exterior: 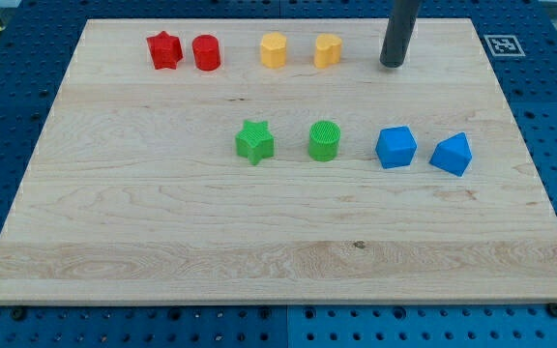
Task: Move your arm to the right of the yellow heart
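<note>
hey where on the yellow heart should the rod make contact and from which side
No jaws here, so it is a push, not a grip. My tip already stands to the view's right of the yellow heart, apart from it; the heart's right flank is the open side, since the yellow hexagon flanks its left.

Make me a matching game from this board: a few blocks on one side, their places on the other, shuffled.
Things:
1. red star
2. yellow heart
3. green star
4. blue triangular block

Places:
A. just left of my tip
B. rightmost in the lower row
C. leftmost in the top row
D. leftmost in the lower row

Pairs: 1-C, 2-A, 3-D, 4-B
</note>
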`<state>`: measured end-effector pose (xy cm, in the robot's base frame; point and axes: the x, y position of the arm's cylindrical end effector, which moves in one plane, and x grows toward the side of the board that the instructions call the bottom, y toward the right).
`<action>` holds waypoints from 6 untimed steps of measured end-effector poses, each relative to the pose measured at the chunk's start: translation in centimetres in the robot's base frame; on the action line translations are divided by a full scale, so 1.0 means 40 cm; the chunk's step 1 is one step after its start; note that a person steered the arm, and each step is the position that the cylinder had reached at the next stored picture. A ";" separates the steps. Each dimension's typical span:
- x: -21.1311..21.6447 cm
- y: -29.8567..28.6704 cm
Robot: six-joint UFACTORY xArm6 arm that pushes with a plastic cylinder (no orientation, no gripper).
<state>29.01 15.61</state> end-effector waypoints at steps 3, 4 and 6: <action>0.021 -0.018; 0.046 -0.053; 0.046 -0.085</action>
